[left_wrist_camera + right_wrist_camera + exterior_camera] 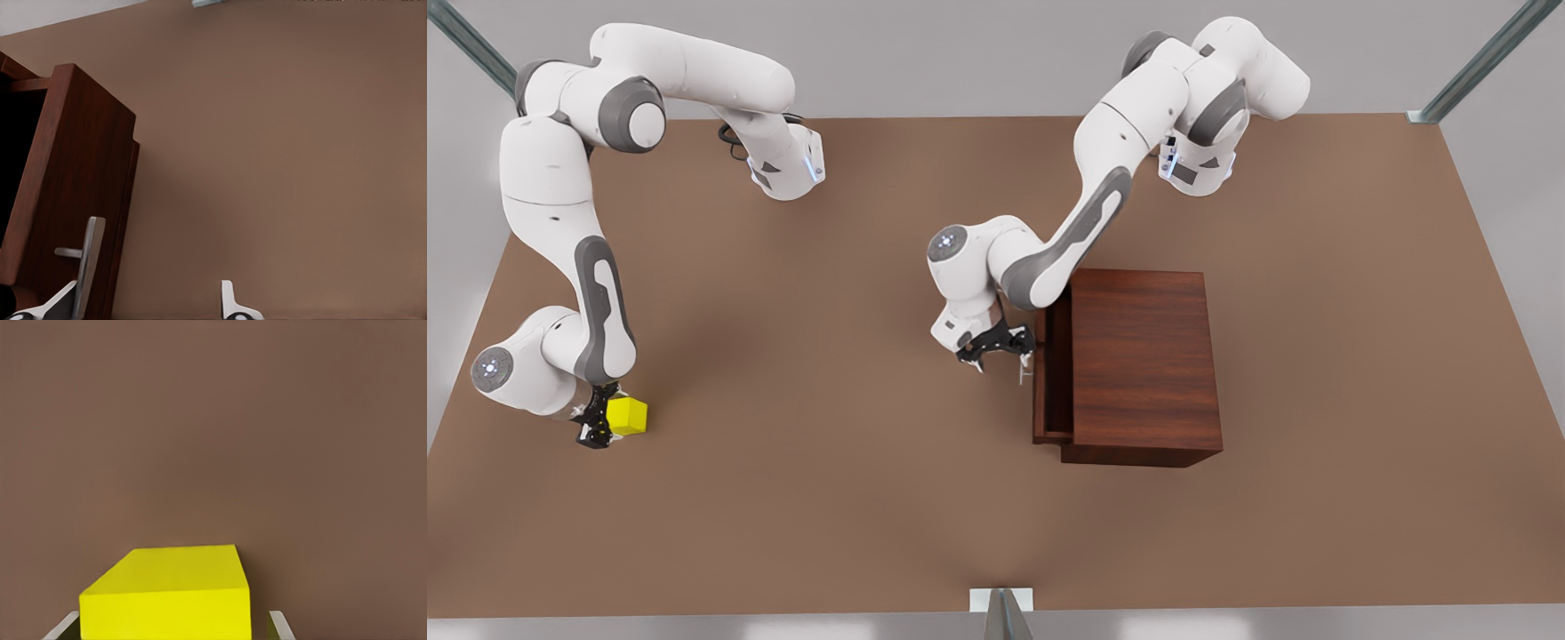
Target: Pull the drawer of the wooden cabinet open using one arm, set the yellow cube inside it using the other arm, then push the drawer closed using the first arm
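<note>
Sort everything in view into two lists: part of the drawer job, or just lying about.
Part of the job: drawer, partly open; wooden cabinet; yellow cube; left gripper by the drawer handle; right gripper at the cube.

Lying about: only the table.

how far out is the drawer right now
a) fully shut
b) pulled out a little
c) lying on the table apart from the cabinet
b: the drawer sticks out slightly from the cabinet, with the left gripper at its handle.

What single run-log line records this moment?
left gripper: open by silver bar handle | dark wooden drawer: partly out of wooden cabinet | right gripper: fingers flanking small yellow cube on brown table
</note>
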`<state>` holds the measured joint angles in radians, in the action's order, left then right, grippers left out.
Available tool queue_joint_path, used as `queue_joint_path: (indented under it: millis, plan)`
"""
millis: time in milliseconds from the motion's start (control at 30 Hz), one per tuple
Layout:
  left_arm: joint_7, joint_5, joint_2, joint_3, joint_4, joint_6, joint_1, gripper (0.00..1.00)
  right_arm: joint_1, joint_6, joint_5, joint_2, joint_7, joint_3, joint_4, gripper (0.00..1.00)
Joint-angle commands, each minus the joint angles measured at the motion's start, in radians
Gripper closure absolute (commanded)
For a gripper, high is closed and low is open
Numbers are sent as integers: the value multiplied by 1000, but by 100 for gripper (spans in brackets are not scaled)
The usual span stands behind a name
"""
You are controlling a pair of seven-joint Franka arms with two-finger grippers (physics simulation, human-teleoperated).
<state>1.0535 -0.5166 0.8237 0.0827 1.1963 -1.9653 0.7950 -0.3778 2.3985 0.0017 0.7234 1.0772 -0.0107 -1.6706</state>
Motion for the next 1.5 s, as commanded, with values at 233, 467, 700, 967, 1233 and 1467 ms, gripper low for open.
queue_joint_path:
  millis: [233, 467, 700, 967, 1233, 1467]
  plan:
    - [48, -5, -1, 0, -1, -32, 21, 0, -16, 45, -12, 4, -7, 24, -3, 2]
    - [54, -2, -3, 0, -3, -41, 36, 0, -33, 44, -29, 8, -7, 24, -5, 2]
    - [45, 13, -47, 72, -73, 172, 64, 0, -35, 31, -29, 5, -3, 24, -4, 13]
    - [-887, 361, -383, 84, -58, 551, -595, 0, -33, 31, -29, -5, 12, 26, -1, 34]
    - [-1043, 480, -733, 71, 427, 296, -815, 0, 59, -151, -17, -96, 167, 75, 46, 38]
    - [-1043, 477, -727, 69, 431, 287, -820, 0, 246, -447, -12, -107, 472, 77, 287, 38]
